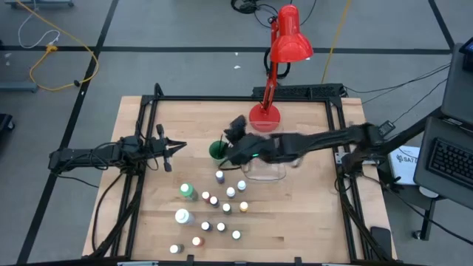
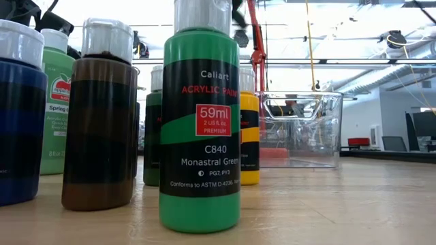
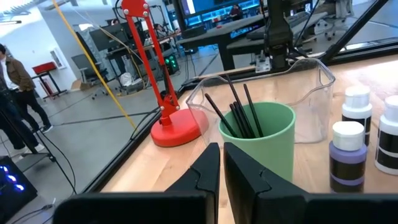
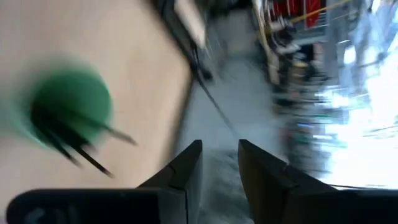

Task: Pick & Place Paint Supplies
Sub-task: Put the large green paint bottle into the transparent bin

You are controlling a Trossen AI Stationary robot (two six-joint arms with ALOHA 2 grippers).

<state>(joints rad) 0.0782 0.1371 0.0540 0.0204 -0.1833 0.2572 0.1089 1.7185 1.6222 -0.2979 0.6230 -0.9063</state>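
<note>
Monastral Green acrylic bottle (image 2: 200, 129) nearest lens; right end effector (image 4: 219, 163) parted, empty, beside green cup (image 1: 219, 151) holding brushes (image 3: 236, 112); left end effector (image 3: 221, 167) closed, empty.

The middle of the table (image 1: 140, 222) is barred by the right arm (image 1: 310, 142), stretched across above the bin (image 1: 264, 171) toward the cup (image 1: 219, 151). The lamp (image 1: 264, 114) blocks the far edge. Bottles (image 1: 214, 201) crowd the near centre. Bare wood is left along the table's left and right sides.
</note>
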